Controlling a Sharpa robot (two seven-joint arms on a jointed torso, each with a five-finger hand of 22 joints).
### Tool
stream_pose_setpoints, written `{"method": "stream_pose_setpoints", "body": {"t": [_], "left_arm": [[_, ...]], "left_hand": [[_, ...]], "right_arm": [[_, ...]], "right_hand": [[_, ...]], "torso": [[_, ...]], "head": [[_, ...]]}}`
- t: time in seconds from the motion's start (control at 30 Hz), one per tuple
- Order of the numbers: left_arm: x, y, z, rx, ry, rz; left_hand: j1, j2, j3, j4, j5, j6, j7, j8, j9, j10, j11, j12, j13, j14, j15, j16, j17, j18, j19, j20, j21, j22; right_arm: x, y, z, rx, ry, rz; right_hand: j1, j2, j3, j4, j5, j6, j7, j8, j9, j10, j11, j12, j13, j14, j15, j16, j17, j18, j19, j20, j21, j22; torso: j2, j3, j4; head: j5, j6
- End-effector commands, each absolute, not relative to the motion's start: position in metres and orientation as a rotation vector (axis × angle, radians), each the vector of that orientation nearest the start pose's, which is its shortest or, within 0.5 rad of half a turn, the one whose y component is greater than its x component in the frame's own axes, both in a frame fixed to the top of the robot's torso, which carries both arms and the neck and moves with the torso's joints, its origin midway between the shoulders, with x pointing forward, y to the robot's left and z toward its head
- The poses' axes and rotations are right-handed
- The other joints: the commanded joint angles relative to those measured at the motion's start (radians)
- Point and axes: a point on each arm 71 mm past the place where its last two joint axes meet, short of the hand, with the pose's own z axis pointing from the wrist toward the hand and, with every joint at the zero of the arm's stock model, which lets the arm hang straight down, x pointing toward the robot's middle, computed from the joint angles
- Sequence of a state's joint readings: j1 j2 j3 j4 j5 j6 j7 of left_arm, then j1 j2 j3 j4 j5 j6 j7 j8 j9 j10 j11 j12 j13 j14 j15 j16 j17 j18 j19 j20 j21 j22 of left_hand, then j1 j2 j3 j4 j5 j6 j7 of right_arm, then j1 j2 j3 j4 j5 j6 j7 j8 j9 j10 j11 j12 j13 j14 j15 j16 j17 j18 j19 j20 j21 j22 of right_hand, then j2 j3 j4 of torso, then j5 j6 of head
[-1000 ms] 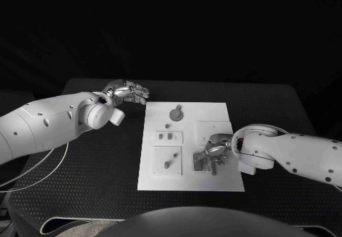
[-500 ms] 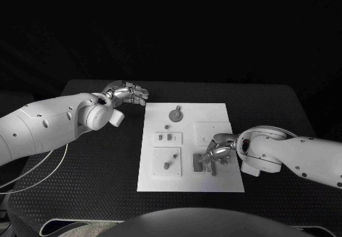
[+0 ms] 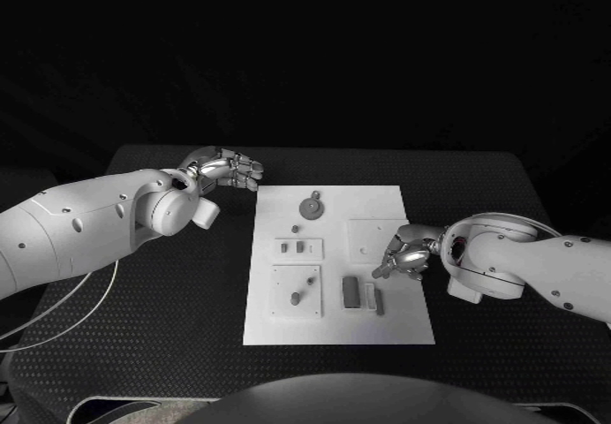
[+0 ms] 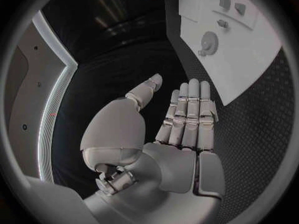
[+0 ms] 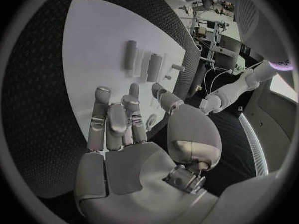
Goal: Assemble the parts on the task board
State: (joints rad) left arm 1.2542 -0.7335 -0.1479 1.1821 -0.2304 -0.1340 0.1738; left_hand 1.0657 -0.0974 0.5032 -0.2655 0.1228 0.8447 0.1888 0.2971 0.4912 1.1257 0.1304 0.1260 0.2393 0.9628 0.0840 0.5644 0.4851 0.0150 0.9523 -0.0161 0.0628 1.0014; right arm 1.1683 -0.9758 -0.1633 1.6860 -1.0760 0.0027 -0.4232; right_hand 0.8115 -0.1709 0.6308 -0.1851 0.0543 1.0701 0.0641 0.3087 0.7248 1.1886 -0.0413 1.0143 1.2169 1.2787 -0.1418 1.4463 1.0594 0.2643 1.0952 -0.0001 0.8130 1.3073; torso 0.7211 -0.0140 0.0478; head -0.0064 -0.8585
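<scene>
Lower-right of task board holds grey block, small tray and grey bar, open approach; right hand crowds right edge mid-frame; left hand off board, upper left.

A black desk with a finely dimpled, mesh-like surface spreads across the head view, its far corners rounded, against a dark background. A thin pale cable loops over the desk's near left part, curving from the left edge of the picture. In the left wrist view the same textured black surface shows, with a pale, glossy rounded strip running beside its edge. In the right wrist view the dimpled black surface shows again, and beyond its far edge stands a cluttered metal rack with cables, too small to make out.
</scene>
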Motion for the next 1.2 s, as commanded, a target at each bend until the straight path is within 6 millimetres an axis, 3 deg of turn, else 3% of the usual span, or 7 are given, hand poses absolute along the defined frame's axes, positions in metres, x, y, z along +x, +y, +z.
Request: {"method": "stream_pose_setpoints", "body": {"t": [0.03,0.37,0.77,1.03,1.2], "left_arm": [[0.538,0.248,-0.217,-0.955,1.743,-1.239],[0.538,0.248,-0.218,-0.955,1.746,-1.24],[0.538,0.249,-0.218,-0.956,1.746,-1.238],[0.538,0.249,-0.218,-0.957,1.746,-1.237],[0.538,0.249,-0.218,-0.957,1.747,-1.237]], "left_hand": [[-0.012,0.0,-0.001,0.007,0.001,-0.006,-0.003,0.007,-0.001,-0.008,0.002,0.005,-0.001,0.004,0.003,-0.004,0.001,0.007,-0.006,0.004,0.005,-0.002],[-0.012,0.0,-0.001,0.008,0.001,-0.006,-0.003,0.007,-0.001,-0.007,0.002,0.005,-0.001,0.004,0.003,-0.005,0.002,0.007,-0.007,0.004,0.005,-0.002],[-0.013,0.0,-0.001,0.009,0.001,-0.006,-0.003,0.007,-0.001,-0.007,0.002,0.005,-0.001,0.004,0.003,-0.006,0.003,0.007,-0.007,0.004,0.005,-0.002],[-0.014,0.0,-0.001,0.009,0.001,-0.006,-0.003,0.007,-0.001,-0.007,0.002,0.005,-0.001,0.004,0.004,-0.006,0.004,0.007,-0.007,0.004,0.006,-0.002],[-0.014,0.0,-0.001,0.009,0.001,-0.006,-0.003,0.007,-0.001,-0.007,0.002,0.005,-0.001,0.004,0.004,-0.007,0.004,0.007,-0.007,0.004,0.006,-0.002]], "right_arm": [[0.412,-0.238,-0.269,0.122,2.406,0.4],[0.397,-0.236,-0.297,0.108,2.471,0.358],[0.394,-0.23,-0.306,0.101,2.489,0.361],[0.393,-0.226,-0.311,0.09,2.497,0.358],[0.393,-0.225,-0.311,0.069,2.489,0.345]], "right_hand": [[-0.002,0.009,-0.001,-0.009,-0.004,0.008,0.001,0.005,0.002,0.008,-0.002,0.007,0.001,0.007,0.0,0.004,0.003,-0.002,0.007,0.001,0.005,0.017],[-0.031,0.013,-0.008,0.002,-0.004,0.024,-0.005,0.011,0.01,0.017,-0.008,0.011,0.001,0.016,-0.002,0.011,0.013,-0.002,0.01,0.0,0.006,0.017],[-0.049,0.016,-0.004,0.017,-0.004,0.034,-0.009,0.011,0.013,0.024,-0.012,0.013,0.002,0.023,-0.005,0.015,0.017,-0.002,0.013,-0.002,0.006,0.017],[-0.048,0.035,-0.003,0.011,-0.004,0.037,-0.011,0.01,0.015,0.027,-0.014,0.014,0.002,0.024,-0.006,0.017,0.016,-0.002,0.013,-0.005,0.007,0.018],[-0.03,0.083,-0.008,-0.043,-0.004,0.044,-0.013,0.009,0.019,0.034,-0.016,0.02,0.006,0.026,-0.007,0.02,0.016,-0.002,0.012,-0.006,0.01,0.02]], "torso": [[0.001,0.0007,0.0008],[0.0,0.0,0.0024],[0.0,-0.0014,0.0023],[0.0,-0.0009,0.0022],[0.0,-0.001,0.0014]], "head": [[-0.002,-0.001],[-0.001,-0.005],[-0.002,-0.006],[-0.002,-0.006],[-0.003,-0.006]]}}
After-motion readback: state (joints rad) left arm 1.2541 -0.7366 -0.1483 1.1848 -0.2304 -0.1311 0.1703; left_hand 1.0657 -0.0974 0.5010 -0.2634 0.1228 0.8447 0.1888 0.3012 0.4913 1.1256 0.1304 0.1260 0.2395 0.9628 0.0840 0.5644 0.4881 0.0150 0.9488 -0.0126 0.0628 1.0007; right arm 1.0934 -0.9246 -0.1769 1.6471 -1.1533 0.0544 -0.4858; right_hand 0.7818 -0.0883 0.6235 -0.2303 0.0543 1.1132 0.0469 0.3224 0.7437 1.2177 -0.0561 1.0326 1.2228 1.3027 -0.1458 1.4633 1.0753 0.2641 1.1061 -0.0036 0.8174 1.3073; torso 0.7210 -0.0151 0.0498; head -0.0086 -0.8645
